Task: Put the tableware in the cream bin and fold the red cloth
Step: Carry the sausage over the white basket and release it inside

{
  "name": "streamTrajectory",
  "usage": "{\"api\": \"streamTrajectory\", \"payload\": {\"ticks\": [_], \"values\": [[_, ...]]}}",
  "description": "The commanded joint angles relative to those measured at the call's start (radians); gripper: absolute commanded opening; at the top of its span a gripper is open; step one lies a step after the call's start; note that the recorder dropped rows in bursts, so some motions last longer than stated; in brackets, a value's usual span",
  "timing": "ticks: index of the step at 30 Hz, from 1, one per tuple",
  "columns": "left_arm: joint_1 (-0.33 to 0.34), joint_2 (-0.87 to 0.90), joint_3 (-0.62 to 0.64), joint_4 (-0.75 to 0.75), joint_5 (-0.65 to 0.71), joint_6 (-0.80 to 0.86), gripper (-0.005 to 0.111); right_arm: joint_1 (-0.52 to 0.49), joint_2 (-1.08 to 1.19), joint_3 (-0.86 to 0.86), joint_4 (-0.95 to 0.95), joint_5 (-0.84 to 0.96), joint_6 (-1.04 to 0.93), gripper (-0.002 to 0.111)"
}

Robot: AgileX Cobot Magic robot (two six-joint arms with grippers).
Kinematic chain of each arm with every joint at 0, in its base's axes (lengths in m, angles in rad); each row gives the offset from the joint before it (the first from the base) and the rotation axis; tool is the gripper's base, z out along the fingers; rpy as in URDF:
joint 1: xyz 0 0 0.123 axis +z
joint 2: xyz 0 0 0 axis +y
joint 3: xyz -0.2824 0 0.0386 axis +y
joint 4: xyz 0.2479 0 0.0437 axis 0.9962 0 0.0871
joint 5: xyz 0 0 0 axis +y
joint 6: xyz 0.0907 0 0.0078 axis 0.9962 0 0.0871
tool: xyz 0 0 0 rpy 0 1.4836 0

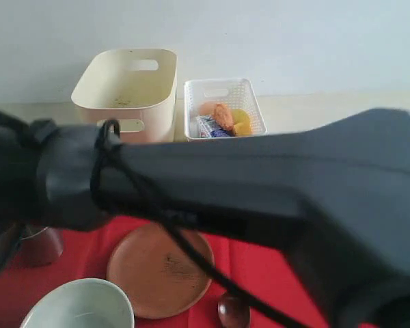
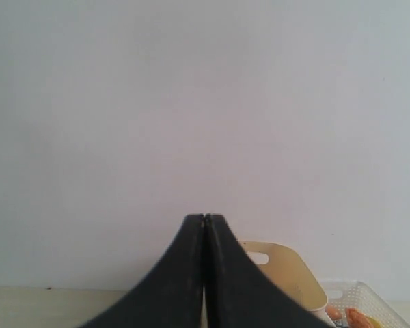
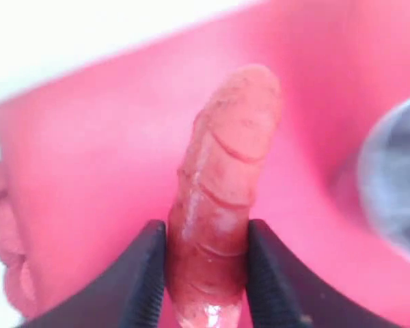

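Observation:
My right gripper (image 3: 206, 229) is shut on a red-brown sausage (image 3: 225, 164), over the red cloth (image 3: 102, 157). A blurred grey round thing (image 3: 396, 184), perhaps the steel cup, lies beside it. In the exterior view the steel cup (image 1: 41, 242), round brown plate (image 1: 160, 270), pale green bowl (image 1: 78, 304) and small dark spoon (image 1: 234, 311) rest on the red cloth (image 1: 260, 273). The cream bin (image 1: 126, 89) stands at the back. My left gripper (image 2: 205, 217) is shut and empty, raised and facing the wall. Chopsticks and knife are out of view.
A black arm (image 1: 260, 184) crosses the exterior view from right to left and hides the middle of the cloth. The white lattice basket (image 1: 222, 106) right of the cream bin holds foods and a carton. The left wrist view shows the cream bin (image 2: 287, 273) and basket (image 2: 359, 301).

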Motion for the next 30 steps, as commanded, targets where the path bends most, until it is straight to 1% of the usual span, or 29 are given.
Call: {"api": "streamTrajectory", "payload": {"ticks": [1,4,7,10,15,21,30], "values": [[-0.008,0.000,-0.005,-0.010,-0.004,0.002,0.000,-0.040,-0.134,-0.009,-0.073,0.055,0.002,0.000],[-0.008,0.000,-0.005,-0.010,-0.004,0.002,0.000,-0.099,-0.199,-0.009,-0.094,0.093,0.002,0.000],[-0.008,0.000,-0.003,-0.010,-0.004,0.002,0.000,-0.186,-0.259,-0.009,-0.103,0.128,0.000,0.000],[-0.008,0.000,0.027,-0.010,-0.004,0.002,0.000,-0.277,-0.301,-0.009,-0.103,0.153,-0.013,0.000],[-0.008,0.000,0.120,-0.012,-0.004,0.002,0.000,-0.430,-0.337,-0.009,-0.100,0.177,-0.033,0.000],[-0.006,0.000,0.242,-0.012,-0.004,0.002,0.000,-0.587,-0.333,-0.009,-0.060,0.183,-0.077,0.000],[-0.006,0.000,0.402,-0.012,-0.004,0.002,0.000,-0.755,-0.267,-0.009,0.082,0.168,-0.165,0.000]]}}
